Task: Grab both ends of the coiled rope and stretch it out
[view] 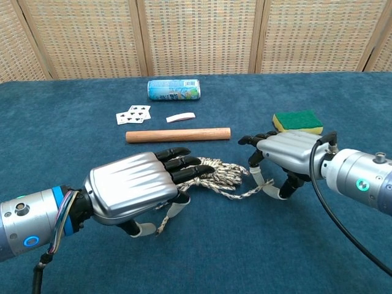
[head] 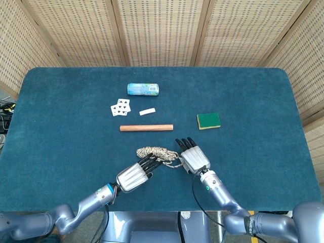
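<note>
The coiled rope point(view: 214, 174) lay on the blue table point(head: 61, 101), bunched between the two hands and partly under the fingertips of the left one. Its long axis ran roughly across the table, from one hand toward the other.

The left hand point(view: 131, 191) was positioned with its dark fingers point(view: 184, 164) resting over the near end of the coil; a strand was seen hanging under the palm, beside the thumb. Whether that strand was actually pinched could not be told from either view. The right hand point(view: 288, 156) was just beyond the opposite end, outer fingers stretched forward nearly level with the table, with a loose tail of rope passing beneath the hand. A closed grasp on that tail could not be confirmed either.

The left hand was nearer the coil than the right, each at its own end. The coming move was judged to depend on each end being secured before the hands are drawn apart along the rope's long axis.

In the head view, the outline of the coil and the placing of the two hands point(head: 132, 177) point(head: 195, 158) at its ends were shown from above. In the chest view, the gap beneath each palm and the strands running under the fingers were shown, which the head view concealed.
</note>
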Motion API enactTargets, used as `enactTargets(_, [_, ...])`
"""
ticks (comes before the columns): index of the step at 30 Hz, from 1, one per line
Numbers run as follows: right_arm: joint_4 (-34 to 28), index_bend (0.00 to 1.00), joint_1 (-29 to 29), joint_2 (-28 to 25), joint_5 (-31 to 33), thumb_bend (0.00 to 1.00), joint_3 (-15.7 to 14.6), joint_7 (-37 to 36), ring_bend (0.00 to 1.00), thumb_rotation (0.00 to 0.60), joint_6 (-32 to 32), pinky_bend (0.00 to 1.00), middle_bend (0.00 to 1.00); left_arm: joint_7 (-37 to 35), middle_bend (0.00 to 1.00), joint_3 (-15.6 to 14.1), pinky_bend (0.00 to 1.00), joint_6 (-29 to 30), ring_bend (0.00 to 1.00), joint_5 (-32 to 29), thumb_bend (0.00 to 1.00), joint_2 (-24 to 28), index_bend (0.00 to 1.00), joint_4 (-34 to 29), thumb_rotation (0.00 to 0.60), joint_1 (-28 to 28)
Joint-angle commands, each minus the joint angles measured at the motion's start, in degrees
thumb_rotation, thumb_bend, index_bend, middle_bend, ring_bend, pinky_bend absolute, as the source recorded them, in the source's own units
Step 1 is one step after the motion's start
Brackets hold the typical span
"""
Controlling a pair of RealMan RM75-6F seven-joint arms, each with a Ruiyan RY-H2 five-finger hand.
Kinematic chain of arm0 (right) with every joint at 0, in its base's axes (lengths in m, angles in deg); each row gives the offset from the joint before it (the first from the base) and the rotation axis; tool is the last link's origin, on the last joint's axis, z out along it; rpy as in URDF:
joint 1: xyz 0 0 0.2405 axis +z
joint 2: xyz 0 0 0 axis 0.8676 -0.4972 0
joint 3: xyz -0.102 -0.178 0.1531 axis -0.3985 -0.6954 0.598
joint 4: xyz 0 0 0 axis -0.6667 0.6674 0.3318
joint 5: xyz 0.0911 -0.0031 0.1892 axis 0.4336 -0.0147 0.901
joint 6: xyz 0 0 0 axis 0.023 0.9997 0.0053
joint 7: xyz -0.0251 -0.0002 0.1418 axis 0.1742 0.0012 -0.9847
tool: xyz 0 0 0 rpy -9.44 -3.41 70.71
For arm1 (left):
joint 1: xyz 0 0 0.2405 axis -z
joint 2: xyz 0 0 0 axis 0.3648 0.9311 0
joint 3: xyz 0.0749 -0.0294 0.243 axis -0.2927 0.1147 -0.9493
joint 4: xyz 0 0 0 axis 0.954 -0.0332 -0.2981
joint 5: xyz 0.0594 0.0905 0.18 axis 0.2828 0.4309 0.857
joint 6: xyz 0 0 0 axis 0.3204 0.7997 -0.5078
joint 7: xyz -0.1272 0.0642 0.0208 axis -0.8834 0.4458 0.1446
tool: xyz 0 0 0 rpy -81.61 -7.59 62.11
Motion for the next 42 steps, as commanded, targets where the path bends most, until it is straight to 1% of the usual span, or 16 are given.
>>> enactTargets(1, [0.23, 0.67, 0.03, 0.11, 0.00, 0.49, 0.06, -0.27, 0.00, 0.600, -0.14, 0.00, 0.00, -0.04, 0.00, -0.24, 0.00, -0.15, 0.00, -0.29, 0.25, -0.25, 0.53, 0.25, 0.600, 0.22])
enactTargets(4, [0.43, 0.67, 0.07, 0.15, -0.02, 0.49, 0.07, -0.43, 0.00, 0.600, -0.26, 0.00, 0.00, -0.19, 0.00, -0.53, 0.00, -0.12, 0.00, -0.53, 0.25, -0.47, 0.53, 0.53, 0.600, 0.44])
enactTargets(14, [0.65, 0.67, 0.10, 0.20, 0.03, 0.49, 0.17, -0.86, 0.00, 0.600, -0.43, 0.00, 0.00, -1.13, 0.00, -1.23, 0.00, -0.42, 0.00, -1.98, 0.35, -1.39, 0.53, 1.28, 0.600, 0.93])
enactTargets(31, [1.21, 0.67, -0.20, 0.14, -0.11, 0.49, 0.11, -2.01, 0.00, 0.600, -0.53, 0.00, 0.00, 0.06, 0.00, -2.47, 0.00, -0.74, 0.00, -3.68, 0.35, -2.43, 0.53, 2.30, 0.600, 1.33])
enactTargets(35, [1.38, 0.67, -0.21, 0.17, -0.26, 0.49, 0.07, -2.16, 0.00, 0.600, -0.58, 0.00, 0.00, -0.11, 0.00, -2.48, 0.00, -0.43, 0.00, -3.79, 0.37, -2.77, 0.56, 2.43, 0.600, 1.46])
enactTargets(42, [1.42, 0.67, -0.29, 0.16, -0.45, 0.49, 0.07, -2.38, 0.00, 0.600, -0.55, 0.00, 0.00, 0.53, 0.00, -2.75, 0.00, -0.65, 0.00, -4.32, 0.37, -3.37, 0.58, 2.51, 0.600, 1.76])
